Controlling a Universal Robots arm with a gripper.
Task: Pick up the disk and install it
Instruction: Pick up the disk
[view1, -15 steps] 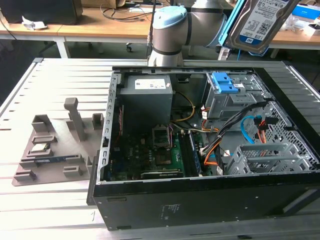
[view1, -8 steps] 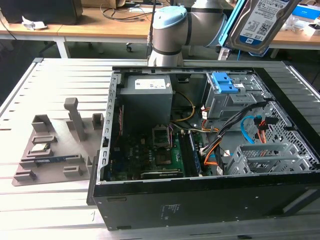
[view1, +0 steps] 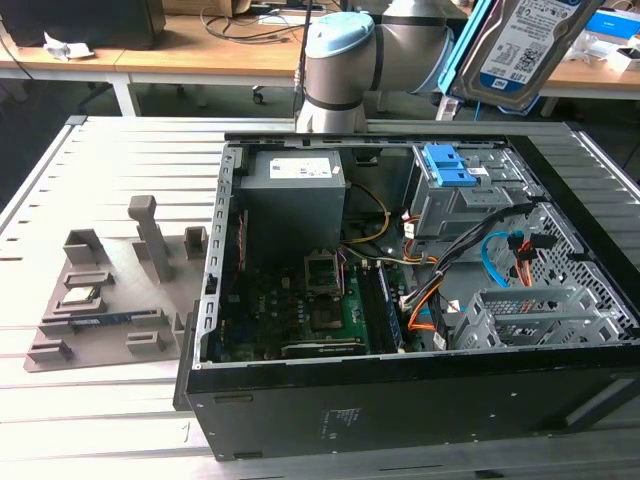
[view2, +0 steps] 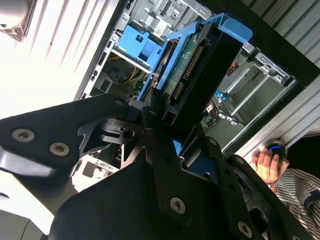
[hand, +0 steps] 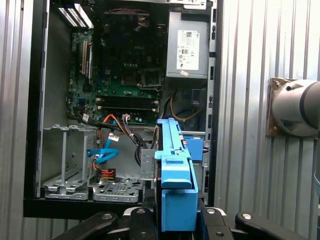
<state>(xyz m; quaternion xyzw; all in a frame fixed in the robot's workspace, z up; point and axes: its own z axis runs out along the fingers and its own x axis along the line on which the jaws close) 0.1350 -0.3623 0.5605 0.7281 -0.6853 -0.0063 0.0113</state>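
Exterior view: disk above open case

arm: silver-grey tubes, light-blue joint cap | gripper: black linkage, silver screws

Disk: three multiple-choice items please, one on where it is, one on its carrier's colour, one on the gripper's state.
1. Where is the disk? A inside the case; B held up above the case; C lying beside the case.
2. Its carrier is: A blue; B red; C yellow.
3. The gripper is: A open, empty; B open around the disk; C shut on the disk.
Answers: B, the exterior view shows it in the air above the case; A, both wrist views show a blue frame; C, the second wrist view shows it clamped on the disk's end.
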